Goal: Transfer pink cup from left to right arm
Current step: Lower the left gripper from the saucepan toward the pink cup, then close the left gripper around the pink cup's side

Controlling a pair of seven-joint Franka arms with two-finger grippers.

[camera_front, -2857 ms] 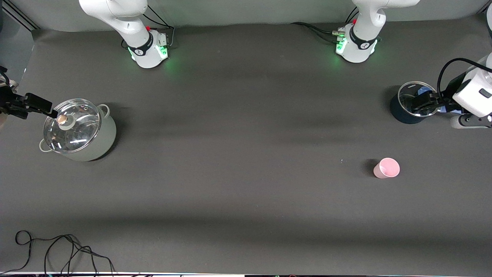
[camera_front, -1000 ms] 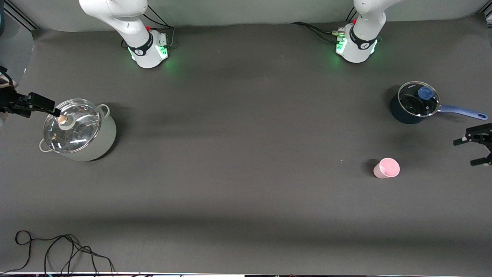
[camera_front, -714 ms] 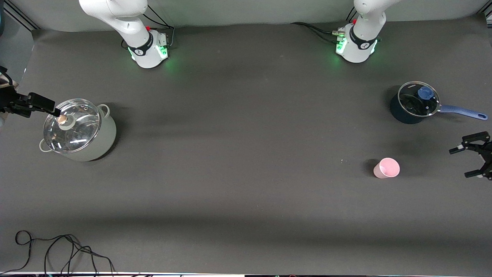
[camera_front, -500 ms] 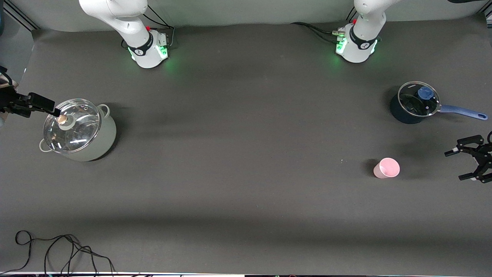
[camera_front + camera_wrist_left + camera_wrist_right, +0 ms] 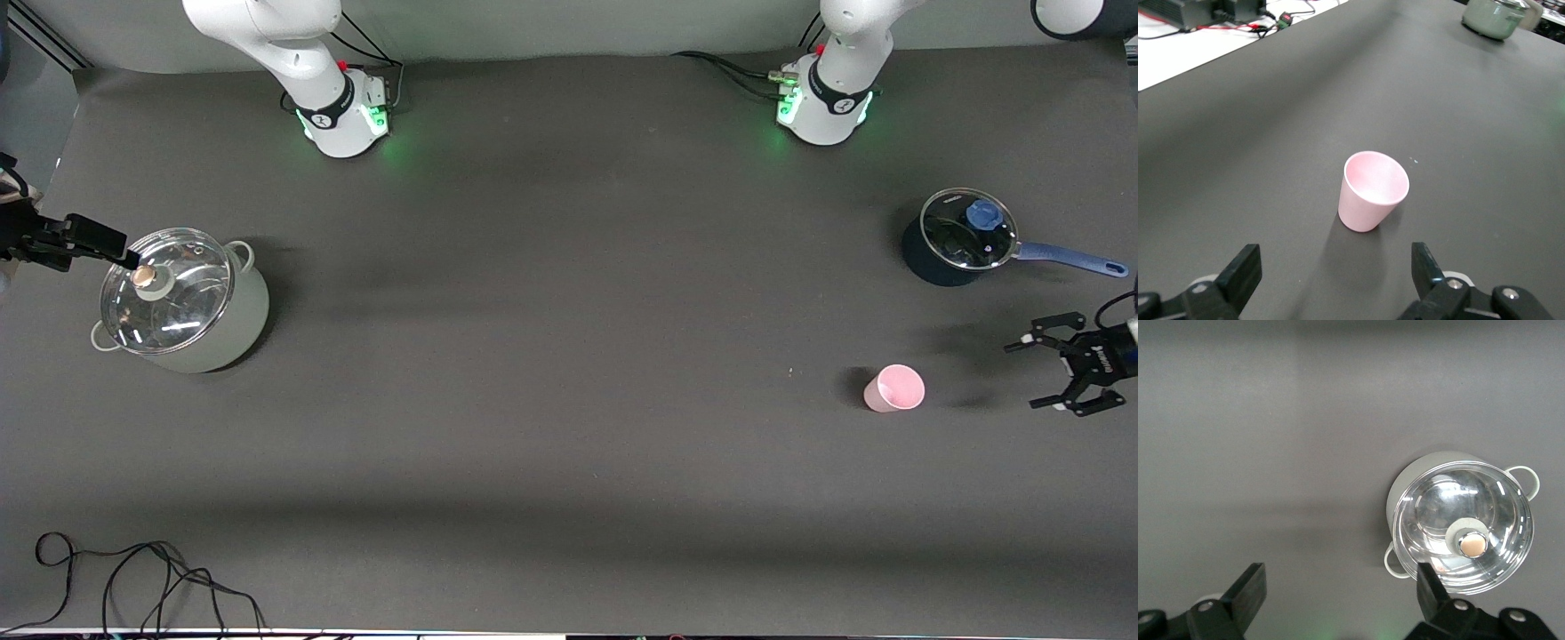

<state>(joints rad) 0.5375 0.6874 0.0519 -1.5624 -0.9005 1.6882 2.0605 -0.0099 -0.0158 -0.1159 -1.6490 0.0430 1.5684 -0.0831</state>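
- The pink cup (image 5: pixel 894 388) stands upright on the dark desk (image 5: pixel 569 356), mouth up, toward the left arm's end, resting on its base and touched by nothing.
- The left gripper (image 5: pixel 1042 373) hangs low over the desk at that same end, its fingers (image 5: pixel 1028 340) spread wide and pointing at the cup, with bare desk between their tips and the cup.
- From the left wrist view the cup (image 5: pixel 1373 191) sits ahead of the two fingers (image 5: pixel 1241 275), roughly centred on the gap between them and clear of both tips.
- A dark saucepan (image 5: pixel 956 236) with a glass lid and a blue handle sits farther from the front camera than the cup and than the left fingers, well apart from both.
- The right gripper (image 5: pixel 80 242) waits at the right arm's end of the desk, beside the pale green pot (image 5: pixel 182 300), its black tip far higher than the lid's knob (image 5: pixel 145 278).
- In the right wrist view its fingers (image 5: pixel 1250 589) are spread, holding nothing, and the pot (image 5: pixel 1461 522) lies far below with its knob seen just off one fingertip.
- A loose black cable (image 5: pixel 133 578) lies coiled at the desk's near edge, on the right arm's end.
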